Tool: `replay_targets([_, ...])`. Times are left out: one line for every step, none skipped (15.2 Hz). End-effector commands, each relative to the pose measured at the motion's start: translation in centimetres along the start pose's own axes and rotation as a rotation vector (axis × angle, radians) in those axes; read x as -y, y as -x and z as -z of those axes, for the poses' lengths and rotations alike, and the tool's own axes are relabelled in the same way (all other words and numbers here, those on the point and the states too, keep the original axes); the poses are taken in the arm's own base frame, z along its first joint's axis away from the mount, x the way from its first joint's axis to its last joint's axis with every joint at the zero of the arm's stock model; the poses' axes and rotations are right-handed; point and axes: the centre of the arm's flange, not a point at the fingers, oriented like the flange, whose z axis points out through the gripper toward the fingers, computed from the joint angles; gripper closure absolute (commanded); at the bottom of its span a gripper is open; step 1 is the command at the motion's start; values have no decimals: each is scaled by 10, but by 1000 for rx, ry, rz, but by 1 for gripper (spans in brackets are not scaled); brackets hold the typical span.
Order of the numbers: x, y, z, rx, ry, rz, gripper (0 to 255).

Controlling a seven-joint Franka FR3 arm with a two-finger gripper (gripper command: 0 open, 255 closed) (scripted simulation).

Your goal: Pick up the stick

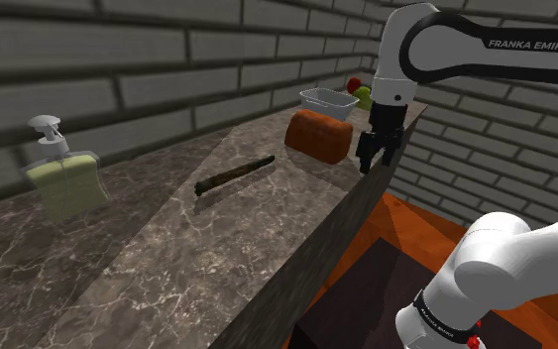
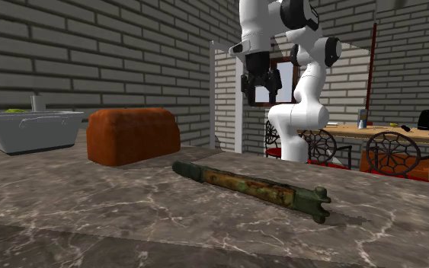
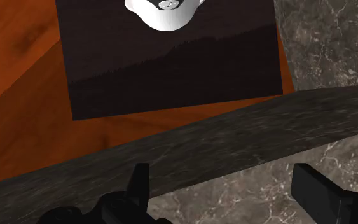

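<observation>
you are looking at white lettering that is reading "franka emika" on the dark band along the arm's upper link in the shoulder view. a black ring at the lower joint is carrying tiny white print, too small to read.

Dim, even light; soft shadows

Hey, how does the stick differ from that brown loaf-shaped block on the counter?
The stick is long and thin; the loaf-shaped block is short, thick and round-topped. The stick is dark green with rusty patches; the block is plain orange-brown. The block sits beside the grey tub; the stick lies apart from both. What they share: each rests on the marbled counter, and the open pincer touches neither.
</observation>
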Motion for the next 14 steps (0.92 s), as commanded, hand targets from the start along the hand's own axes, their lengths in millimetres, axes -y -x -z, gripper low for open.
replay_targets([0,0,0,0,0,0,0])
replay_targets([11,-4,-3,-4,-4,-42,0])
replay_targets([23,-9,-5,-8,-8,-84,0])
replay_targets([34,-14,-8,-11,-13,-126,0])
replay_targets([44,-19,-10,-15,-17,-168,0])
replay_targets([55,-25,-13,-19,-21,-210,0])
replay_targets([65,-32,-15,-23,-25,-252,0])
replay_targets([75,-39,-17,-26,-29,-294,0])
replay_targets([85,-46,-20,-30,-33,-336,0])
replay_targets([95,-54,-22,-34,-38,-378,0])
replay_targets([104,-62,-24,-38,-42,-419,0])
replay_targets([113,-70,-26,-41,-46,-461,0])
replay_targets([121,-79,-28,-45,-50,-503,0])
replay_targets([129,-89,-30,-49,-54,-545,0])
